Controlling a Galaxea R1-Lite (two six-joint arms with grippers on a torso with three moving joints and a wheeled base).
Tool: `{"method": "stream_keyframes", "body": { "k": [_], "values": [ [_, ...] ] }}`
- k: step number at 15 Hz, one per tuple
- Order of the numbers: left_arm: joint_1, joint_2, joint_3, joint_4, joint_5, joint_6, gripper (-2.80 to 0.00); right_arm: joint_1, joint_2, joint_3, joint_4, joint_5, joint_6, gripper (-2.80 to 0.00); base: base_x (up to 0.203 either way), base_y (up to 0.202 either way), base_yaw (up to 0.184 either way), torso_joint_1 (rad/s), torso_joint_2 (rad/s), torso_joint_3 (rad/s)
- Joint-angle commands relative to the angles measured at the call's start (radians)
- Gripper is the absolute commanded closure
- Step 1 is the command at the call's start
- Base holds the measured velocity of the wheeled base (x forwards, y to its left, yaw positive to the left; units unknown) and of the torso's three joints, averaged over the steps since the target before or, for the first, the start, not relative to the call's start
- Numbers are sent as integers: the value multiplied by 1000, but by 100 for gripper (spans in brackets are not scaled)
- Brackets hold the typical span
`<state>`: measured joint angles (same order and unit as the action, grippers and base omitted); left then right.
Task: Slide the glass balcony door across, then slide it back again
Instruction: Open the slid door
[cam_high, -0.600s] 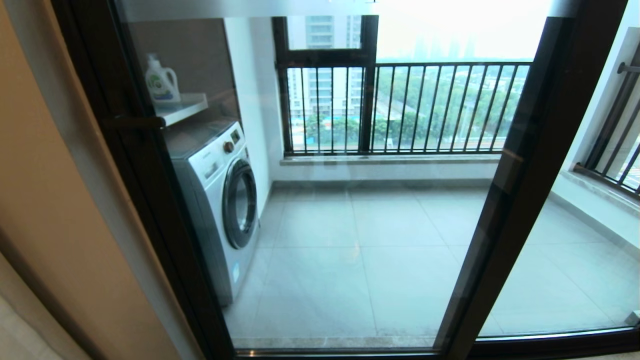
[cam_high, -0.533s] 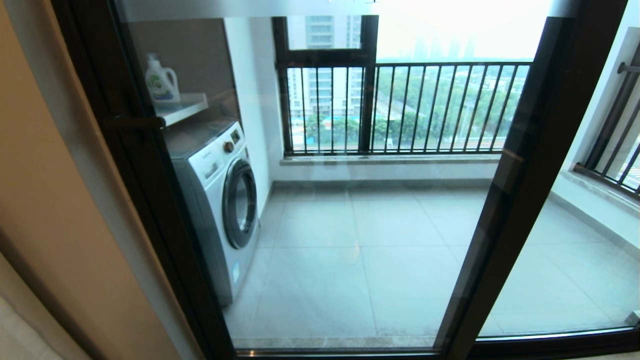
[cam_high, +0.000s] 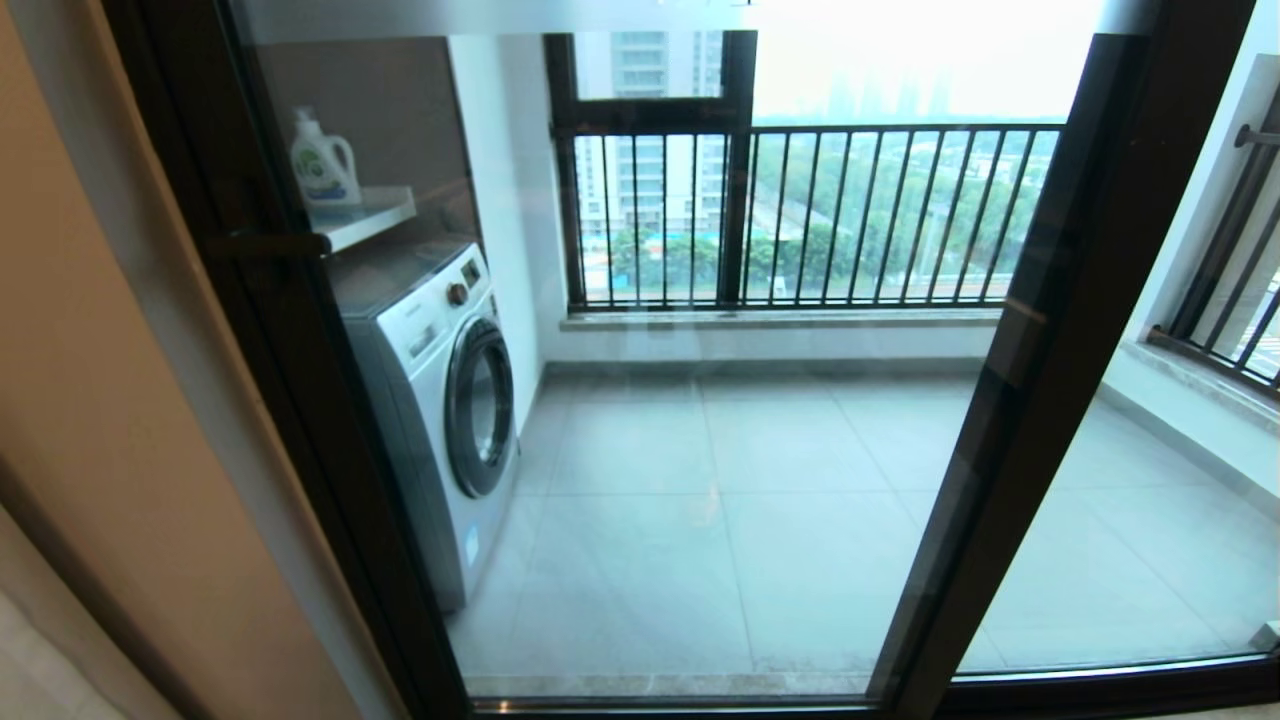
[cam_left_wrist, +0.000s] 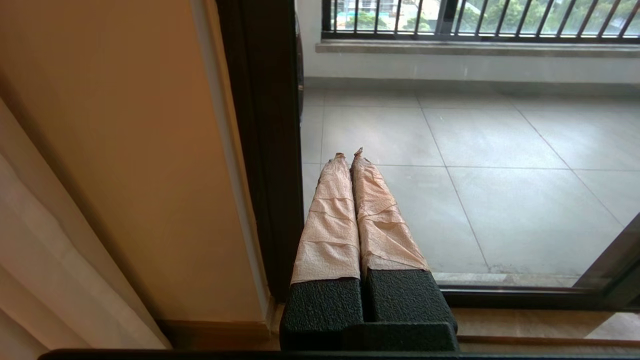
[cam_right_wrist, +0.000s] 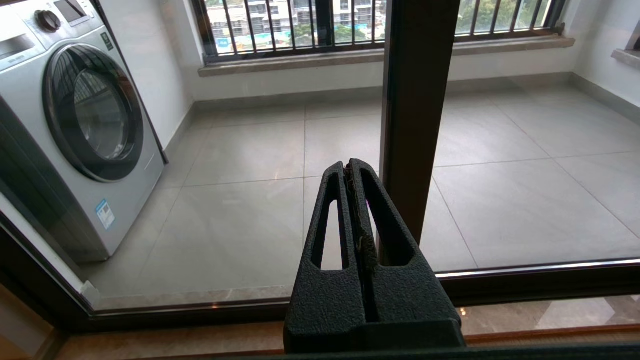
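Fingers pressed together on left gripper (cam_left_wrist: 348, 153), right gripper (cam_right_wrist: 347, 165); no legible writing.

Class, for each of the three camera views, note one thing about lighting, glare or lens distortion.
Head view: the sky is blown out white, and the straight uprights of the glass balcony door lean and bow, a wide-angle effect. Left wrist view: the wall glows warm orange beside the cool grey balcony floor. Right wrist view: a bright glint runs along the bottom rail, and the washing machine door reflects the railing.

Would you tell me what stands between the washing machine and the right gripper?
In the right wrist view, only the glass balcony door stands between the washing machine and the shut right gripper.
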<state>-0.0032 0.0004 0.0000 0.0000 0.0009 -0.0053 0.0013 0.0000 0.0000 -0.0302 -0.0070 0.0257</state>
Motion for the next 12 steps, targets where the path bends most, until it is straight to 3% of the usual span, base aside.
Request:
{"method": "stream_keyframes", "body": {
  "k": [1,10,12],
  "values": [
    [0,1,0,0,1,-1,0,0,0,9,1,1,0,0,0,0,0,0,0,0],
    [0,1,-7,7,2,-3,0,-1,0,9,0,1,0,0,0,0,0,0,0,0],
    [1,27,-74,12,0,-13,0,-1,0,9,0,1,0,0,0,0,0,0,0,0]
  ]
}}
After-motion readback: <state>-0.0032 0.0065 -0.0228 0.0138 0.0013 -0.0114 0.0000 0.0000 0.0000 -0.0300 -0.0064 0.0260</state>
